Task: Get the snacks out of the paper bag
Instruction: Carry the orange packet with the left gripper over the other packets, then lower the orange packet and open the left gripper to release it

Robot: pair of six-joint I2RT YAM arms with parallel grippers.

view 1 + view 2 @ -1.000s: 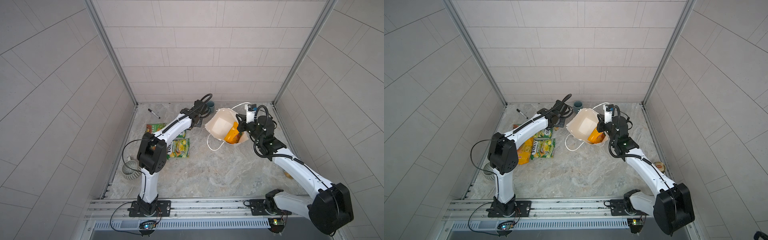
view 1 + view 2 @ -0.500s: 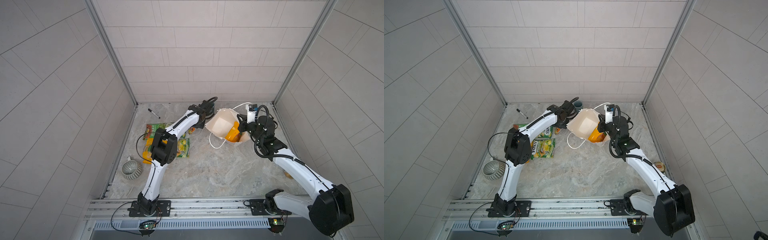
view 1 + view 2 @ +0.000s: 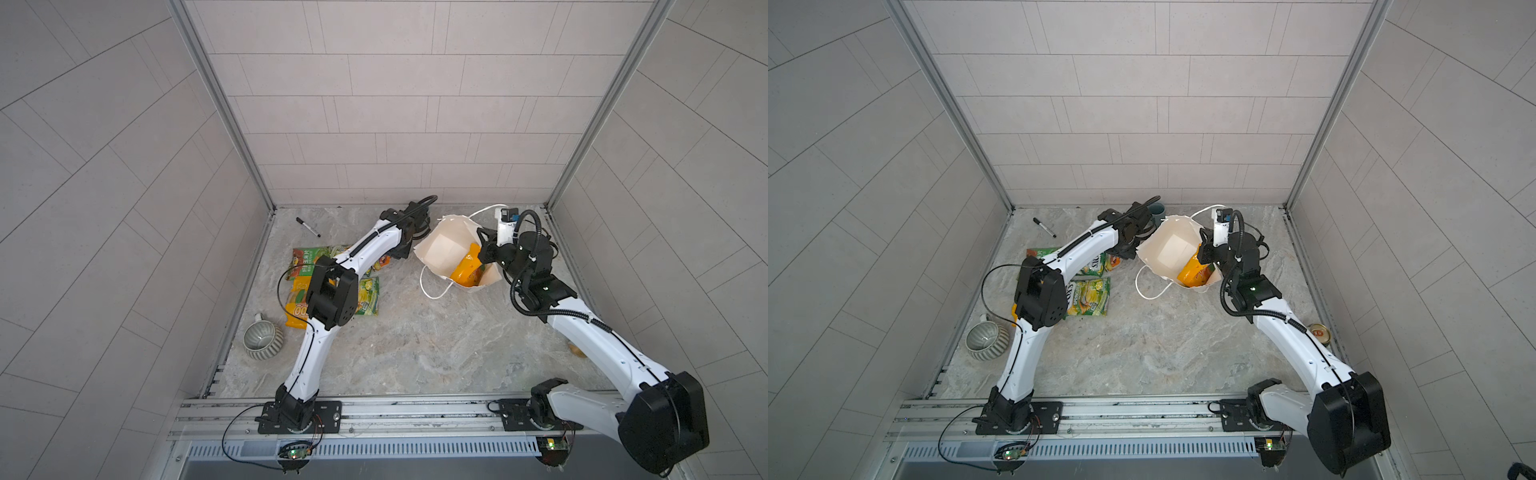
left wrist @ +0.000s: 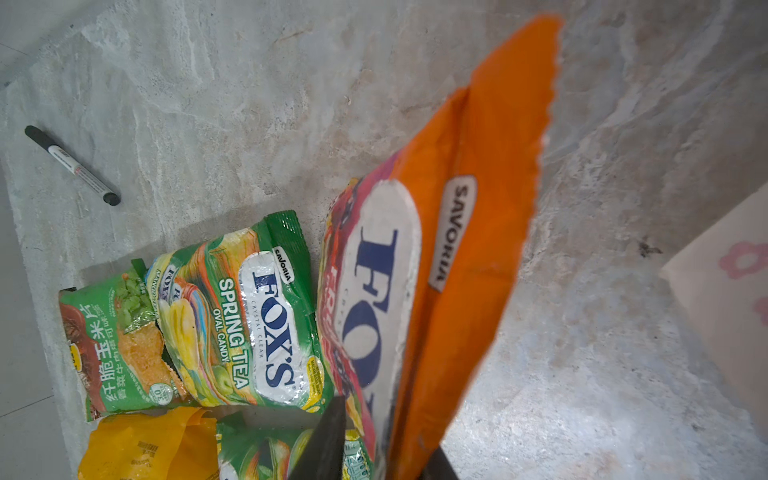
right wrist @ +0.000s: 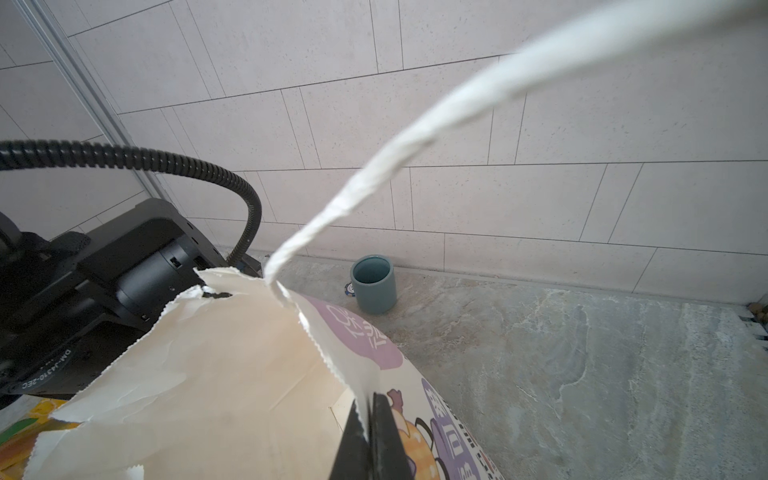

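Two claws show. The right claw is pressed together on the rim of the white cartoon-print paper bag, which sits at one o'clock on the grey marbled worktop with an orange-yellow glossy packet inside. The left claw straddles an orange FOX'S packet at eleven o'clock, beside the green packets lying flat; whether it pinches it I cannot tell.

The paper bag held one packet; other packets lay left of it, the pen a short way behind them.
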